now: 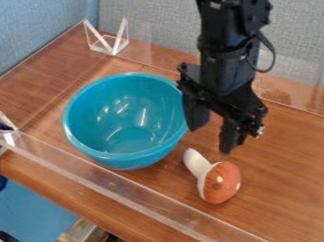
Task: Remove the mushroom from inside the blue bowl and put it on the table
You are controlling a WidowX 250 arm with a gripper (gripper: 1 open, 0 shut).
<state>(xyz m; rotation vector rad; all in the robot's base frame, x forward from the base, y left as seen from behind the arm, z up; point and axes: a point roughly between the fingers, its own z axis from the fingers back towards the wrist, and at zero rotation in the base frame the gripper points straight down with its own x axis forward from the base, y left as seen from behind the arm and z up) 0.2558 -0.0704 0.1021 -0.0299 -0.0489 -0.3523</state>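
The blue bowl (125, 119) stands on the table (69, 71) at centre left, and nothing shows inside it. The mushroom (215, 175) lies on its side on the wood just right of the bowl's front, with its reddish-brown cap toward the front wall and its cream stem pointing back. My black gripper (216, 131) hangs pointing down just above and behind the mushroom, beside the bowl's right rim. Its fingers (234, 138) stand apart with nothing between them.
A low clear acrylic wall (141, 199) runs along the front edge close to the mushroom. Another clear wall lines the back right. A clear bracket (108, 39) sits at the back left corner. Bare wood lies behind the bowl and right of the arm.
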